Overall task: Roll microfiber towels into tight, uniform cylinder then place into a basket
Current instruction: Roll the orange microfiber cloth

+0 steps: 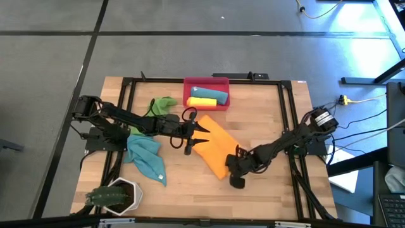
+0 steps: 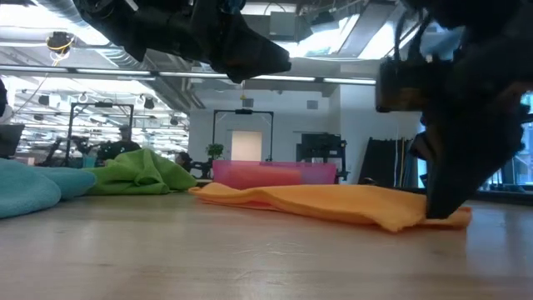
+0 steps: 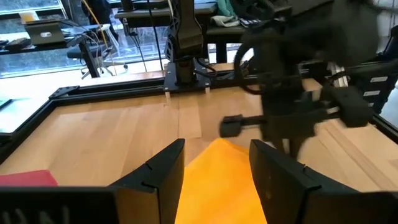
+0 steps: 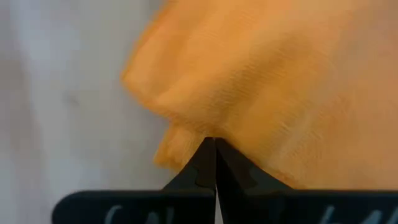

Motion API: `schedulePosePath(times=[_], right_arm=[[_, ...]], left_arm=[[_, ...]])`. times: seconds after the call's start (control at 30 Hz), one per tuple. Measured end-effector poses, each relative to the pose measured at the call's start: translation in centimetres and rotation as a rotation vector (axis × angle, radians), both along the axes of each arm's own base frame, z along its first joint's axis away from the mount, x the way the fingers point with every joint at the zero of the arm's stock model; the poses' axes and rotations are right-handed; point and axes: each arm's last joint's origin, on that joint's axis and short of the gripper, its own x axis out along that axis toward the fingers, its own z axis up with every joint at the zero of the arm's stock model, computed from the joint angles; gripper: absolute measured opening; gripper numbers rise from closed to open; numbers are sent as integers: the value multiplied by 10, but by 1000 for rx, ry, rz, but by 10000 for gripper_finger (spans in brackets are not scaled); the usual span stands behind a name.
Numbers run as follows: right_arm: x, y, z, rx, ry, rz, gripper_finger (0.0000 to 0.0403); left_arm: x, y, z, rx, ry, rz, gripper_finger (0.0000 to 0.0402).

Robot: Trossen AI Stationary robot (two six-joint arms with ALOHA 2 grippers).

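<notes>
Tabletop [image 1: 266, 183] of pale wood planks, smooth with a slight sheen, framed in matt black metal bars; orange towel [image 1: 215, 149] of soft matt cloth with a fine woven texture; basket [image 1: 206, 83] of smooth red-pink plastic; pincer fingers [image 3: 155, 177] of dark, smooth, faintly glossy plastic.

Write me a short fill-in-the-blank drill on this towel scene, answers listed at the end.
1. The right gripper is shut on the edge of the ____ towel.
2. The red basket holds a teal roll and a ____ roll.
3. The left gripper hovers with its fingers ____ at the orange towel's other end.
4. The green towel lies ____ the basket, unrolled.

Missing words: orange; yellow; open; outside
</notes>
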Motion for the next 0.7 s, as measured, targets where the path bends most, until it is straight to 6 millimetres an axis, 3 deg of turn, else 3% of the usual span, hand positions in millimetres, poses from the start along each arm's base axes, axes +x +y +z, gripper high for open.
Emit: schedulePosePath(times=[0.13,0.27,0.37,0.5,0.7], right_arm=[[11,7,20,14,-54,74,5],[6,2,42,-57,-36,69,9],[-10,-7,57,-163,5,14,11],[-31,-15,63,-282,102,-48,18],[-26,-5,52,-277,14,52,75]], left_arm=[[0,0,0,0,5,0,169],[0,-1,-1,-4,12,-2,169],[0,-1,-2,-4,19,-2,169],[0,-1,-2,-4,21,-2,169],[0,-1,-2,-5,23,-2,169]])
